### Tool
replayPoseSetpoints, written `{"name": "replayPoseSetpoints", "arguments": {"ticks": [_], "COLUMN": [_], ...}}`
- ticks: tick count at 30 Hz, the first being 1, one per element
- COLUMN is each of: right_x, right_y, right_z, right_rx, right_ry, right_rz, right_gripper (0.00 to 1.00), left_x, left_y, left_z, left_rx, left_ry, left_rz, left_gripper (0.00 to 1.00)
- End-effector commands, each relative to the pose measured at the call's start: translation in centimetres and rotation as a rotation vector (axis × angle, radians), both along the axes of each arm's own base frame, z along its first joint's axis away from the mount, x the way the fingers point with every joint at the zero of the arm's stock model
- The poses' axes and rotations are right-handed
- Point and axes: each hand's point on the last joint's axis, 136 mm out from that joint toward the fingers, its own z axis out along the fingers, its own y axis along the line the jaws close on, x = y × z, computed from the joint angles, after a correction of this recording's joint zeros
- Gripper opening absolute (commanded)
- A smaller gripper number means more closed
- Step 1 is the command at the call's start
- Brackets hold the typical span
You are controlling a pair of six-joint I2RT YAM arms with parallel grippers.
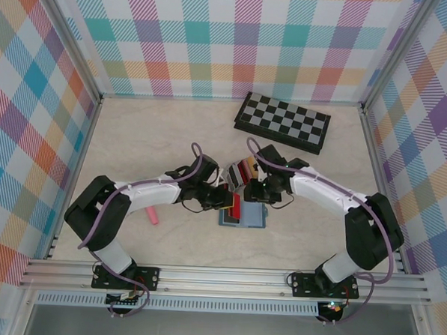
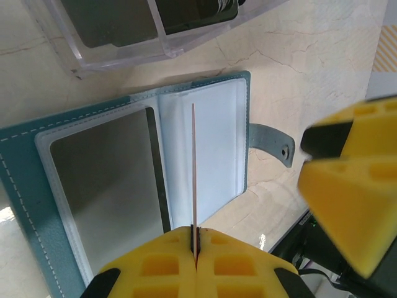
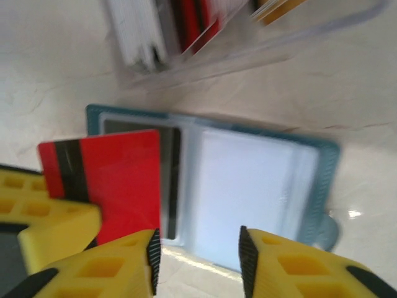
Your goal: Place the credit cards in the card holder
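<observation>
My left end effector [image 2: 195, 239] is clamped shut on a red card [image 3: 118, 180]; the card stands on edge between the pads, its long axis running straight out from the fingertips; directly beneath it lies the open card holder [image 2: 25, 180], teal cover flat on the worktop [image 1: 150, 134], clear sleeves facing up.

Seen from the left wrist, the card's thin edge hangs just to the strap side of the centre fold, over the empty sleeve; the other sleeve appears to hold a dark-striped card already.

My right end effector [image 3: 198, 254] hovers at the holder's far edge, jaws apart with nothing between them; the red card sits just to its left.

The left arm is the one carrying the card, but I judge the coming move is the right arm's; the card must tip from upright to nearly flat and find the sleeve's mouth, though I cannot tell on which side that mouth opens.

Just beyond the holder stands the clear rack tray [image 3: 248, 49] with more cards upright in it.
</observation>
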Motion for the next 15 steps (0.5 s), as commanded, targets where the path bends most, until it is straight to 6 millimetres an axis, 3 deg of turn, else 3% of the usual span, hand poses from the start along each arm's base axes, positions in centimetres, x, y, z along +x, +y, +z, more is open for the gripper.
{"name": "replayPoseSetpoints", "arguments": {"ticks": [1, 7, 15], "right_x": [-1.1, -1.6, -1.8], "right_y": [1.0, -2.1, -4.2], "right_z": [-0.6, -3.6, -5.8], "right_rx": [0.027, -0.151, -0.196], "right_ry": [0.053, 0.086, 0.123], "right_rz": [-0.016, -0.082, -0.124], "right_gripper": [0.35, 0.25, 0.2], "left_x": [0.1, 0.3, 0.3], "left_y": [-0.6, -0.9, -1.8], "left_z": [-0.1, -1.1, -1.2], "left_rx": [-0.002, 0.007, -0.049], "left_ry": [-0.016, -0.009, -0.013], "left_rz": [-0.016, -0.015, -0.039], "left_gripper": [0.0, 0.0, 0.0]}}
